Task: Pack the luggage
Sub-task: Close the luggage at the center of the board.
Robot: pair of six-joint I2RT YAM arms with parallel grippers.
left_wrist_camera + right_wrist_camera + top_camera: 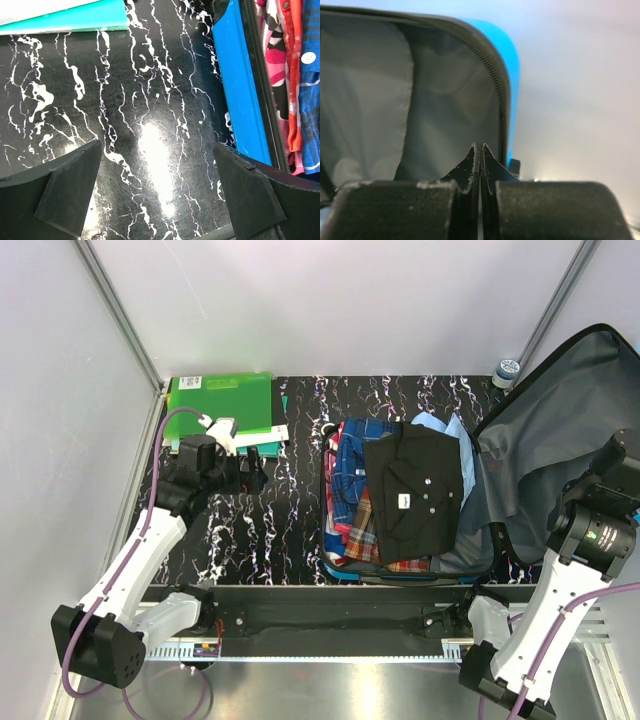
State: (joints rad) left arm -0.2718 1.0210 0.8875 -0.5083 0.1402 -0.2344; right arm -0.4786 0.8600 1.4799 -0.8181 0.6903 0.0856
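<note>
A: Whereabouts of the luggage (475, 545)?
B: Mid-table (300, 520), lying open. Packed with plaid clothes (350, 500), black shirt (415, 485) on top. Lid (560, 430) raised on the right side, grey lining facing in.
A: And relative to the left gripper (160, 187)?
B: Just to its right, blue shell close beside the right-hand finger in the wrist view. Spread wide above the marbled table, holding nothing. Green folders (220, 400) just behind.
A: Right gripper (480, 162)?
B: Pressed shut, nothing visible between the fingers. Up near the lid's rim, close by the zipper, out at the far right.
</note>
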